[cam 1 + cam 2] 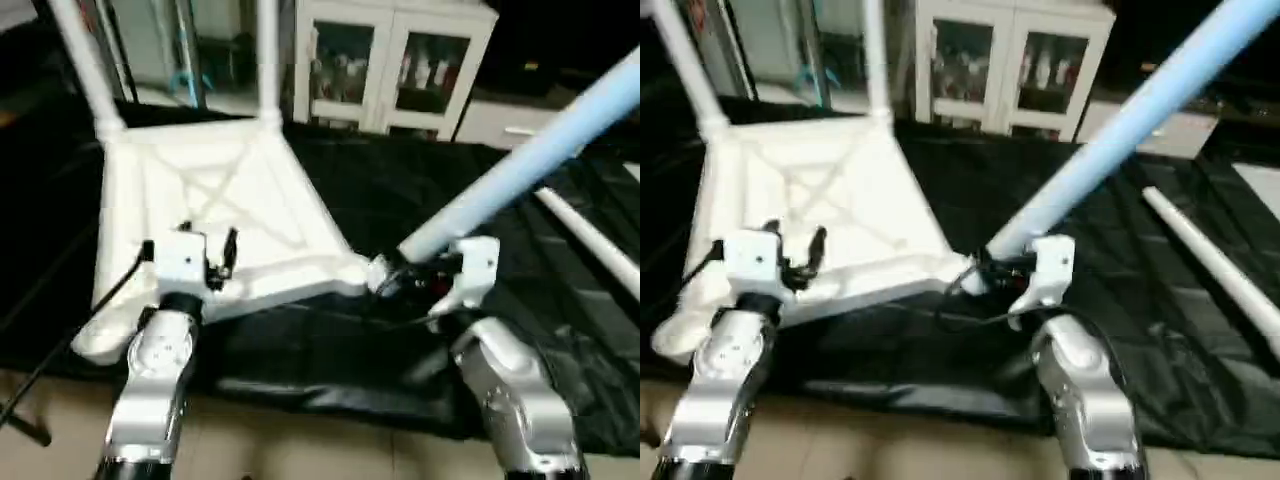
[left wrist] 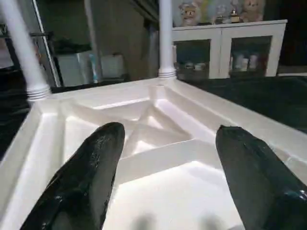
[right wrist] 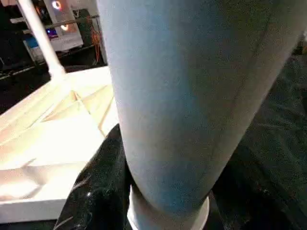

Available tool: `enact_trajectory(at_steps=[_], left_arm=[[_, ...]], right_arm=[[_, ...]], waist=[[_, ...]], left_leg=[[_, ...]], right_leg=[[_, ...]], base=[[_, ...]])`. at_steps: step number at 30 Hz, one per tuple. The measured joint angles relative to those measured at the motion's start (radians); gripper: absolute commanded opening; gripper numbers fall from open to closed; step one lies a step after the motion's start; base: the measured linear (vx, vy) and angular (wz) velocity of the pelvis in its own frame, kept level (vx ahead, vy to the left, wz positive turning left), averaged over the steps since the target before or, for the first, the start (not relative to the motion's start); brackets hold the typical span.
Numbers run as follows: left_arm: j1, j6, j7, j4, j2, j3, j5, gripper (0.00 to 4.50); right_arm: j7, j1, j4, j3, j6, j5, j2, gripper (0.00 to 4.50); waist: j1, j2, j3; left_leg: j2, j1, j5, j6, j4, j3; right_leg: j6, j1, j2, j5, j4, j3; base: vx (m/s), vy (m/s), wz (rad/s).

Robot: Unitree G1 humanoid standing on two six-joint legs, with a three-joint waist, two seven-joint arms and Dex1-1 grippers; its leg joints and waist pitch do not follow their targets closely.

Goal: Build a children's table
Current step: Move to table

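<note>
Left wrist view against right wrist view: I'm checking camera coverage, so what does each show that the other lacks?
The left wrist view alone shows the open left gripper over the ribbed underside, the second upright leg and a white glass-door cabinet. The right wrist view alone shows the long tube leg clamped in the right gripper, over black sheeting. Both show the white plastic tabletop and one screwed-in upright leg.

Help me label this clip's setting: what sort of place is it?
Probably an indoor room used as a workspace: a white glass-door cabinet topped with teddy bears stands behind, and the tabletop lies on a black sheet.
</note>
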Motion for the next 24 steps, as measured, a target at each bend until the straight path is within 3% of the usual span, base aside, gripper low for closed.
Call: enact_trajectory(at_steps=[1,2,3,4,5,6,7,8,9,10,11,12,13,15,16,18,21,24], left_arm=[[-0.004,0.008,0.009,0.001,-0.012,-0.017,0.012,3.48],[-0.005,0.016,0.014,-0.001,-0.011,-0.037,0.027,3.48],[-0.004,0.021,0.02,0.0,-0.005,-0.039,0.037,3.48],[-0.011,0.023,0.029,-0.002,0.002,-0.034,0.041,3.48],[-0.024,0.025,0.031,-0.002,0.008,-0.026,0.042,3.48],[-0.025,0.03,0.033,-0.001,0.006,-0.011,0.039,3.48],[-0.025,0.033,0.033,0.0,0.003,0.003,0.028,3.48],[-0.025,0.033,0.036,0.0,-0.01,0.027,0.006,3.48],[-0.025,0.037,0.043,0.0,-0.012,0.039,0.001,3.48],[-0.025,0.041,0.05,0.0,-0.009,0.044,0.001,3.48],[-0.025,0.045,0.052,0.0,-0.008,0.044,0.003,3.48],[-0.026,0.052,0.052,0.0,-0.007,0.043,0.004,3.48],[-0.027,0.059,0.052,0.001,-0.009,0.042,0.005,3.48],[-0.028,0.067,0.047,0.002,-0.02,0.031,-0.001,3.48],[-0.033,0.07,0.036,-0.001,-0.027,0.012,-0.011,3.48],[-0.033,0.083,0.006,-0.016,-0.03,0.005,-0.039,3.48],[-0.032,0.088,-0.003,-0.028,-0.031,0.005,-0.046,3.48],[-0.024,0.092,-0.003,-0.052,-0.027,0.002,-0.041,3.48]], right_arm=[[-0.001,0.015,0.002,-0.012,0.002,-0.001,-0.006,1.85],[-0.003,0.018,0.016,-0.022,0.005,-0.003,-0.008,1.85],[-0.003,0.021,0.024,-0.023,0.007,-0.003,-0.01,1.85],[-0.004,0.022,0.021,-0.024,0.006,-0.003,-0.01,1.85],[-0.008,0.022,0.021,-0.028,0.005,-0.003,-0.001,1.85],[-0.009,0.025,0.022,-0.014,0.007,-0.003,0.007,1.85],[-0.008,0.025,0.022,-0.005,0.007,-0.003,0.011,1.85],[-0.008,0.021,0.02,0.003,0.007,-0.002,0.012,1.85],[-0.008,0.016,0.018,0.004,0.007,-0.002,0.012,1.85],[-0.009,0.004,0.017,0.002,0.007,-0.002,0.01,1.85],[-0.009,-0.003,0.015,0.002,0.007,-0.001,0.008,1.85],[-0.009,-0.002,0.012,0.002,0.007,0.001,0.008,1.85],[-0.009,-0.001,0.011,0.0,0.007,0.002,0.004,1.85],[-0.011,0.015,0.013,-0.011,0.01,0.002,-0.003,1.85],[-0.014,0.02,0.013,-0.029,0.018,0.002,-0.008,1.85],[-0.021,0.018,0.013,-0.039,0.026,0.01,-0.004,1.85],[-0.021,0.018,0.011,-0.034,0.031,0.012,-0.004,1.85],[-0.019,0.016,0.008,-0.032,0.05,0.02,-0.01,1.85]], waist=[[0.022,0.004,0.001],[0.033,0.015,0.003],[0.037,0.013,0.006],[0.026,0.043,-0.001],[0.01,0.039,0.008],[-0.003,0.048,0.012],[-0.003,0.049,0.011],[0.001,0.051,0.009],[0.005,0.052,0.005],[0.014,0.05,0.001],[0.022,0.049,0.0],[0.029,0.036,-0.005],[0.034,0.024,-0.008],[0.046,0.022,-0.006],[0.054,0.019,-0.004],[0.056,0.018,-0.002],[0.05,0.023,0.005],[0.036,0.036,0.016]], left_leg=[[-0.002,-0.015,-0.021,0.01,0.037,-0.006],[0.004,-0.03,-0.035,-0.011,0.121,-0.057],[0.024,-0.023,-0.038,-0.049,0.146,-0.089],[0.085,0.003,-0.071,-0.127,0.07,-0.105],[0.101,-0.007,-0.059,-0.12,0.07,-0.088],[0.111,-0.015,-0.051,-0.117,0.065,-0.086],[0.116,-0.017,-0.043,-0.112,0.06,-0.087],[0.124,-0.019,-0.036,-0.112,0.055,-0.089],[0.131,-0.025,-0.029,-0.108,0.046,-0.09],[0.132,-0.034,-0.014,-0.097,0.032,-0.085],[0.129,-0.04,-0.009,-0.096,0.029,-0.082],[0.113,-0.047,-0.001,-0.092,0.026,-0.073],[0.107,-0.05,0.002,-0.093,0.025,-0.064],[0.103,-0.045,0.008,-0.095,0.0,-0.048],[0.107,-0.04,0.011,-0.098,-0.021,-0.03],[0.115,-0.028,0.038,-0.097,-0.035,-0.018],[0.12,-0.006,0.037,-0.097,-0.042,-0.014],[0.132,0.028,0.025,-0.098,-0.052,-0.017]], right_leg=[[0.011,-0.005,-0.015,0.009,-0.005,0.013],[0.023,-0.007,-0.027,0.021,-0.011,0.015],[0.031,-0.006,-0.04,0.03,-0.016,0.007],[0.038,-0.003,-0.039,0.043,-0.034,-0.02],[0.04,0.001,-0.033,0.046,-0.048,-0.011],[0.011,-0.001,-0.012,0.035,-0.048,0.009],[0.003,-0.002,0.002,0.03,-0.025,0.01],[0.003,-0.004,0.015,0.03,0.016,0.006],[0.004,-0.003,0.023,0.029,0.035,0.001],[0.004,0.001,0.023,0.029,0.033,-0.003],[0.005,0.01,0.018,0.03,0.012,-0.005],[0.014,0.03,0.0,0.027,-0.049,0.007],[0.065,0.035,-0.009,0.016,-0.057,0.016],[0.062,0.028,-0.021,0.022,-0.06,0.017],[0.064,0.023,-0.027,0.026,-0.066,0.017],[0.062,0.024,-0.028,0.028,-0.066,0.014],[0.062,0.039,-0.028,0.026,-0.081,0.008],[0.063,0.089,-0.027,0.025,-0.132,-0.021]], base=[[-0.09,0.229,0.04],[-0.076,0.258,-0.12],[-0.071,0.239,-0.35],[-0.071,0.239,-0.35],[-0.106,0.198,0.1],[-0.104,0.178,0.34],[-0.104,0.178,0.34],[-0.075,0.15,0.12],[-0.07,0.092,0.08],[-0.07,0.092,0.08],[-0.076,0.032,0.02],[-0.072,-0.018,-0.07],[-0.072,-0.018,-0.07],[-0.076,-0.058,-0.04],[-0.072,-0.065,-0.02],[-0.026,-0.03,0.0],[0.0,0.0,0.0],[0.016,0.017,-0.06]])
